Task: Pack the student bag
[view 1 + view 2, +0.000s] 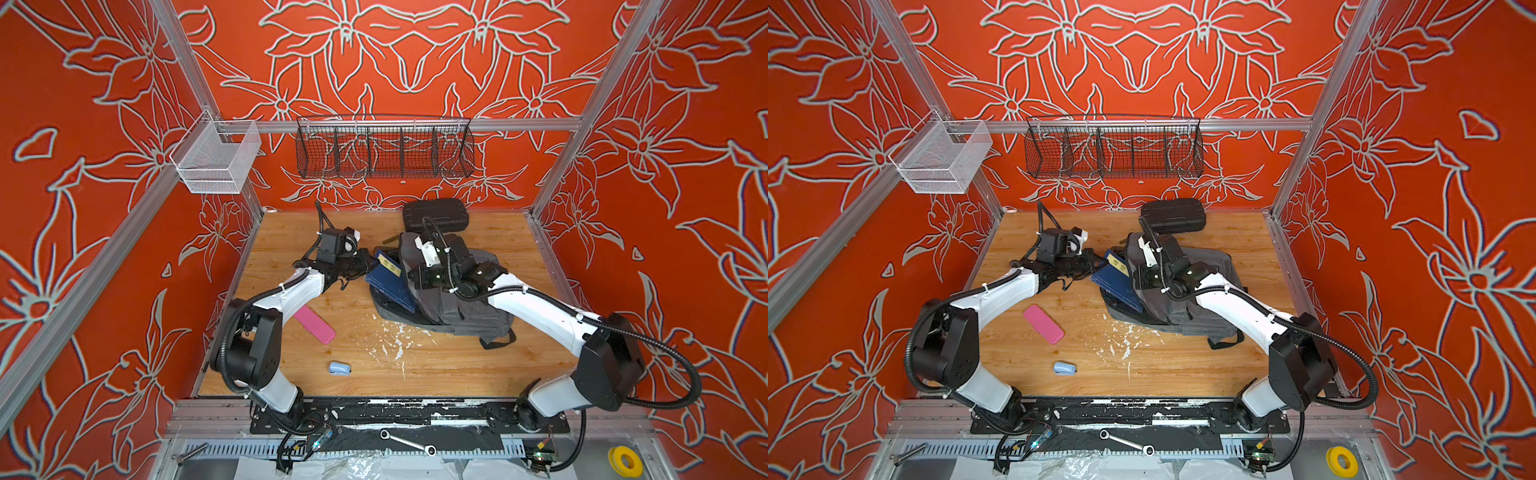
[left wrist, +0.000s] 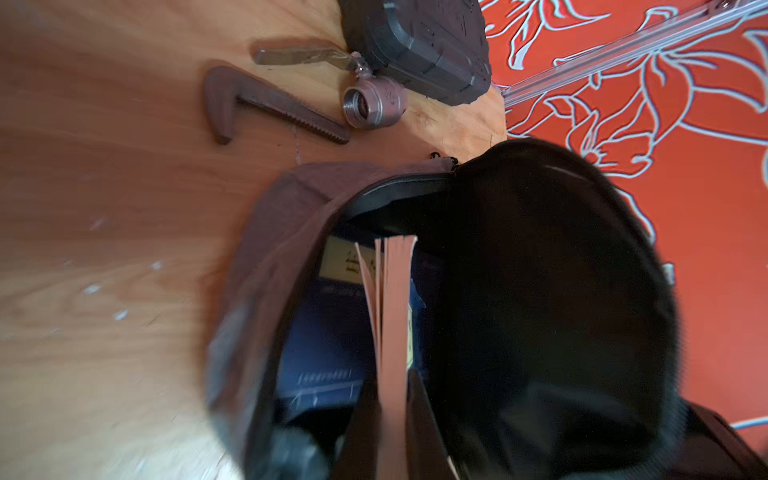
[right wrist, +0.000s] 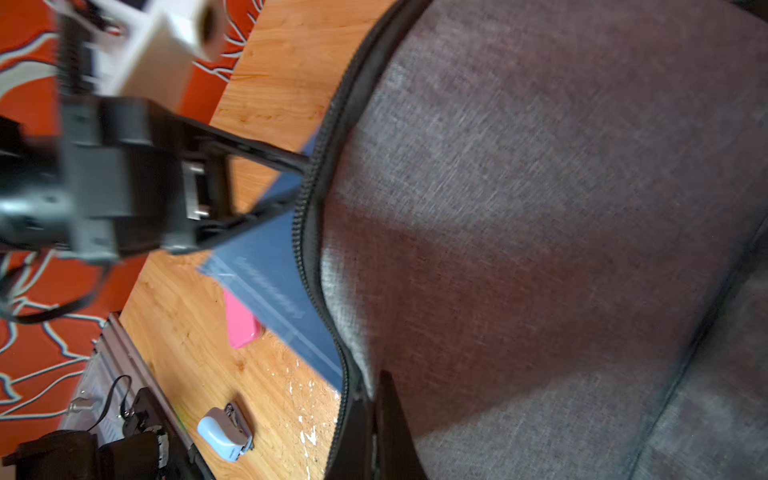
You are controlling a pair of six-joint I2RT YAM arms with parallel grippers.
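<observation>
Left end effector (image 2: 390,378): clamped on pages of blue book (image 1: 390,286)
Right end effector (image 3: 370,399): pinched closed on zipper edge of student bag (image 1: 457,307)

The student bag (image 1: 457,309) (image 1: 1200,316), a large backpack of grey heathered fabric with black straps and black zippers, is laid flat on the right half of the wooden surface (image 1: 415,365). Its main compartment is unzipped, and the mouth is turned toward the middle of the surface, its dark lining exposed.

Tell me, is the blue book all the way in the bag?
Only partly: the blue book pokes out of the open student bag.
</observation>
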